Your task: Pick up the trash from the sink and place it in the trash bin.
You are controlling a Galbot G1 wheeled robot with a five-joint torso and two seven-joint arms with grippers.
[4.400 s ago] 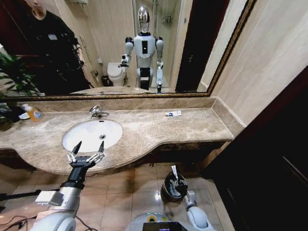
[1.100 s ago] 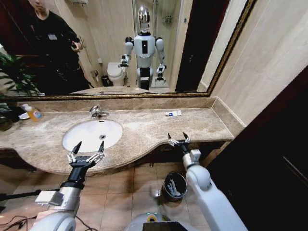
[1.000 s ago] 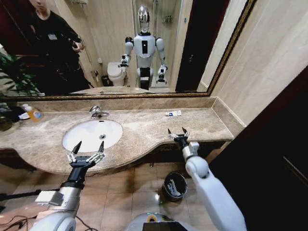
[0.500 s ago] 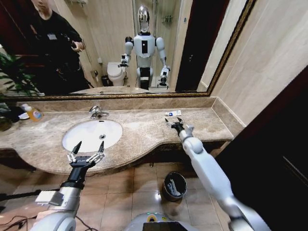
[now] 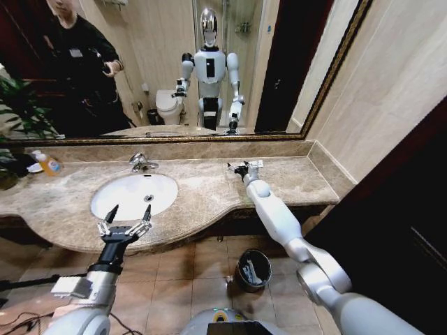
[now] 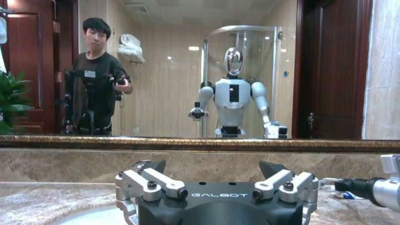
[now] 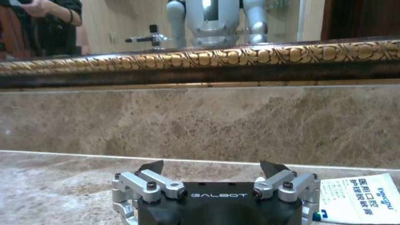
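The right gripper (image 5: 239, 168) is stretched out over the beige marble counter (image 5: 209, 188), well to the right of the white oval sink (image 5: 133, 195) and close to the counter's back edge under the gilt-framed mirror (image 5: 174, 70). Its fingers are spread apart and hold nothing. Just beside it, on the side away from the sink, lies a small white packet with blue print (image 7: 357, 198), flat on the marble; the fingers (image 7: 150, 168) are near it but not touching.

The left gripper (image 5: 124, 222) hangs at the sink's front rim, its fingers also spread and empty.

The round dark trash bin (image 5: 253, 269) stands on the tiled floor (image 5: 174, 279) below the counter, right of the sink, with pale litter inside
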